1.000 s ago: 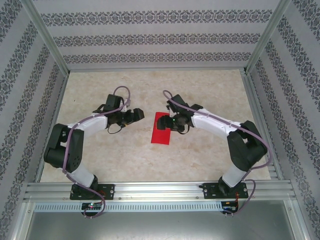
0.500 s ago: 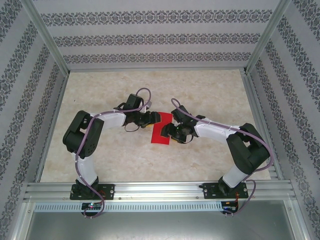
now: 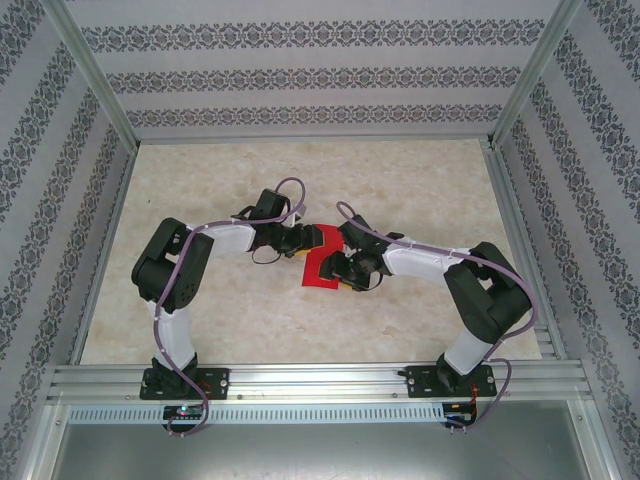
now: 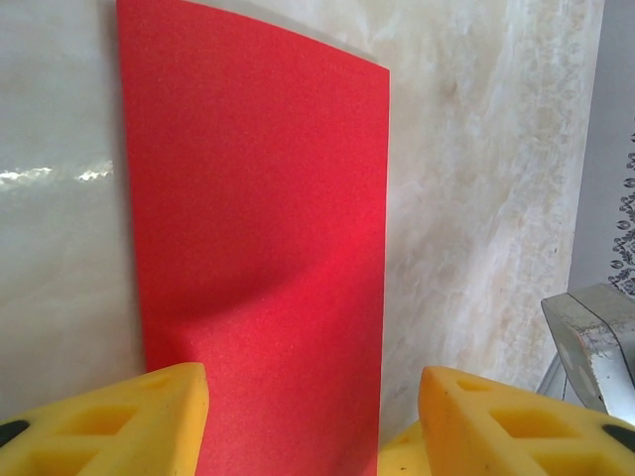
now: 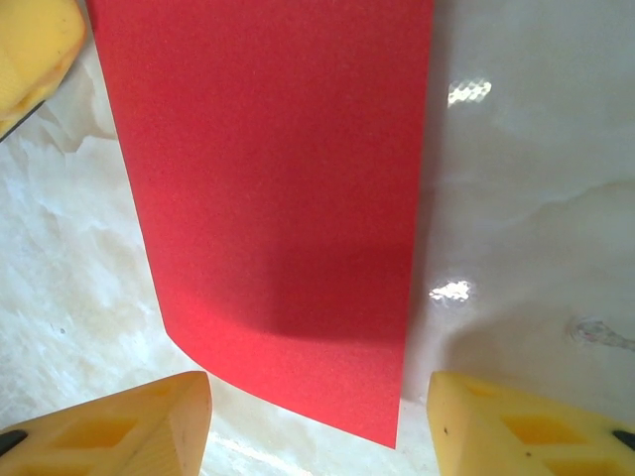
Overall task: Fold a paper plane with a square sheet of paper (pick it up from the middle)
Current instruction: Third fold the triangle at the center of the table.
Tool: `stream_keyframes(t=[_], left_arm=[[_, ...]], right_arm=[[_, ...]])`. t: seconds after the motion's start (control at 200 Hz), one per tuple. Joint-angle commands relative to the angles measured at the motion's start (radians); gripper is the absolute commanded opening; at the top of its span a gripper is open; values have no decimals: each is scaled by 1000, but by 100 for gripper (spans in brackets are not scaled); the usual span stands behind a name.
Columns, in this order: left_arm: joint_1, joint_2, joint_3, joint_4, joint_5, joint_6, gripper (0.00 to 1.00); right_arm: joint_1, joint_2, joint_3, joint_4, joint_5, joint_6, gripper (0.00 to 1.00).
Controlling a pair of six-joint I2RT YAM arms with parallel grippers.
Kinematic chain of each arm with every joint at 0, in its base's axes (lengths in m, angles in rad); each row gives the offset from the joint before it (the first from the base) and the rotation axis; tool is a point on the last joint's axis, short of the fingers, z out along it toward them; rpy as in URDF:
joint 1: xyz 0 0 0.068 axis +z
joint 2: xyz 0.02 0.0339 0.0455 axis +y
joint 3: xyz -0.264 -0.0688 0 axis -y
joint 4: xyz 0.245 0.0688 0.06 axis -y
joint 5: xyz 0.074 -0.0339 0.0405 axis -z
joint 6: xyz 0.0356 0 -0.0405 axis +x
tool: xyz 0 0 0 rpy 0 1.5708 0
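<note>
red paper [image 4: 258, 198] between left claw [image 4: 313, 397], right claw [image 5: 319, 397], open table [image 3: 200, 180] around

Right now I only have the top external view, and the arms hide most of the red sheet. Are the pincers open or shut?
Observer: Both are open. In the left wrist view the left pincer has its yellow fingers apart, with the red sheet between them.
Operator: And the right one?
Observer: The right pincer straddles the sheet's near edge, and bare table shows beside each finger.
Operator: Is the sheet lying flat?
Observer: That near edge curves rather than running straight, so the sheet may be slightly bowed. I can't tell whether it lifts off the table.
</note>
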Motion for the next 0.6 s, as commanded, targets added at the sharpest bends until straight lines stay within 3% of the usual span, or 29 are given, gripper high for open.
stream_keyframes(t=[0.0,0.42,0.594], left_arm=[[-11,15,32,26,18,-7,59],[-9,-21,28,-6,-12,27,58],[-9,-27,24,0,-10,23,56]], right_arm=[[16,18,10,25,-18,2,58],[8,-38,-85,219,-111,103,57],[7,-80,-109,231,-66,144,47]])
